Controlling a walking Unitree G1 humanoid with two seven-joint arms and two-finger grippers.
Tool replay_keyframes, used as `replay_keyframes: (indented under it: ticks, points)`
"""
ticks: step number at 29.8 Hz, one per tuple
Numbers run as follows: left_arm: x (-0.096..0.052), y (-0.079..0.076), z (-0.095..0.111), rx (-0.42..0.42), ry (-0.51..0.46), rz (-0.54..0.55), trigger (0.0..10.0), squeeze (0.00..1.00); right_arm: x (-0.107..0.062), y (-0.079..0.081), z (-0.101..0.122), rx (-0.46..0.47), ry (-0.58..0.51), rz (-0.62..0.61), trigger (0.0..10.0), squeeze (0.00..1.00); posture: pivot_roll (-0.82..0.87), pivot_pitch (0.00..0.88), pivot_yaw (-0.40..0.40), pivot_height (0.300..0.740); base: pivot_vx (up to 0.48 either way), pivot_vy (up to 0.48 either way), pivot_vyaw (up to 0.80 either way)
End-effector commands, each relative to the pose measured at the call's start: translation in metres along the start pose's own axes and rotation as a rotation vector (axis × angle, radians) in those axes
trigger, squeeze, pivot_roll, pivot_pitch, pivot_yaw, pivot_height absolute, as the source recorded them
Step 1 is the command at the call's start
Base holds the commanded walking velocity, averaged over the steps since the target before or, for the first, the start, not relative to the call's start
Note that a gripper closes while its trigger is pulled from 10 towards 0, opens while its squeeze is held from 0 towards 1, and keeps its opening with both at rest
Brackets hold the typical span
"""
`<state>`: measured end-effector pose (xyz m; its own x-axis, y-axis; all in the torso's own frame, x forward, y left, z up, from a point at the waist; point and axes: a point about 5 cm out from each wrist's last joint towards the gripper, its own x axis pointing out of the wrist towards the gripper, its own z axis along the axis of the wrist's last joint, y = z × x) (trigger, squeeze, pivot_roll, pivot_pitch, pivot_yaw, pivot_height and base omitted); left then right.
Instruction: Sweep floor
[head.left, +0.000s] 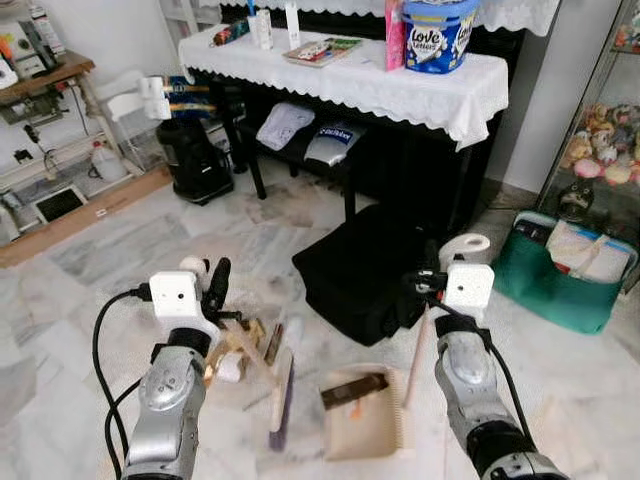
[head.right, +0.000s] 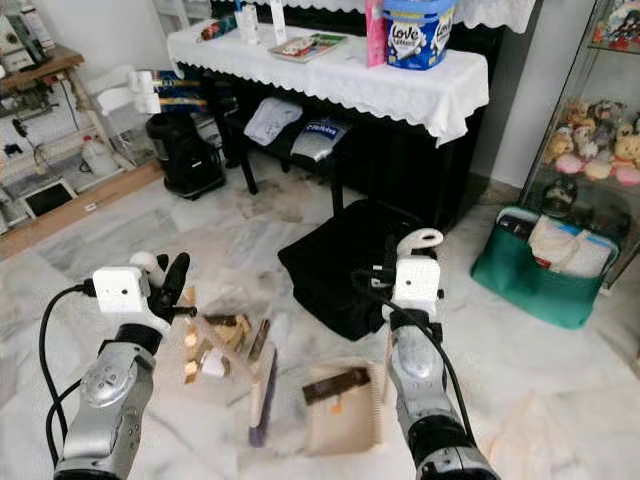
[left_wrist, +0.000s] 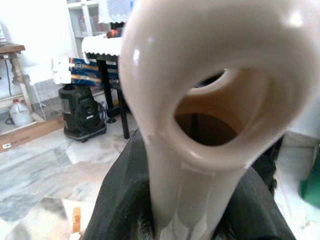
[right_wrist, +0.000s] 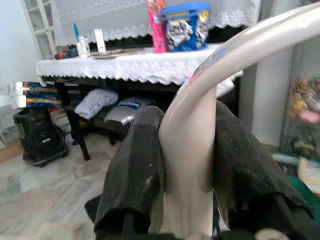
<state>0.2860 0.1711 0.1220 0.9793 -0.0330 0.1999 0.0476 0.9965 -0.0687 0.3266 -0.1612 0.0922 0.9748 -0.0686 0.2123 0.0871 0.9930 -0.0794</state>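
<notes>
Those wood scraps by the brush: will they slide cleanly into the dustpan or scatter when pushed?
The wood scraps look small, light and blocky, so they probably slide rather than roll. The marble floor looks glossy, so some may skid past the dustpan. The brush head seems narrower than the pile, so stragglers are likely.

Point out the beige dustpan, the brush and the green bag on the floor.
Beige plastic dustpan (head.left: 362, 422), left eye view, on its flat tray.
Hand brush with dark bristles (head.left: 282, 392), left eye view, on its head.
Green fabric bag (head.left: 560, 290), left eye view, on its front wall.
</notes>
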Motion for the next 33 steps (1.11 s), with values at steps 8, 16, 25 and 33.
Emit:
replay_keyframes:
  ticks: [8,16,25,33]
  points:
    - [0.008,-0.001,0.012,0.012,-0.065,-0.009,10.0,0.0,0.006,0.0,0.009,0.021,-0.037,-0.012,10.0,0.0,0.0,0.003,0.121,0.74,-0.324,0.0,0.0]
    - [0.012,-0.003,0.012,0.013,-0.076,-0.001,10.0,0.0,0.01,-0.002,0.013,0.017,-0.045,-0.003,10.0,0.0,0.0,0.0,0.092,0.74,-0.327,0.0,0.0]
    - [0.014,0.006,0.012,0.033,-0.091,0.055,10.0,0.0,0.017,0.004,0.017,0.02,-0.044,0.03,10.0,0.0,0.02,0.0,0.053,0.74,-0.147,0.0,0.0]
    - [0.0,0.036,0.021,0.104,-0.12,0.159,10.0,0.0,0.024,0.03,0.025,0.066,-0.057,0.118,10.0,0.0,0.12,0.0,-0.008,0.74,0.0,0.0,0.0]
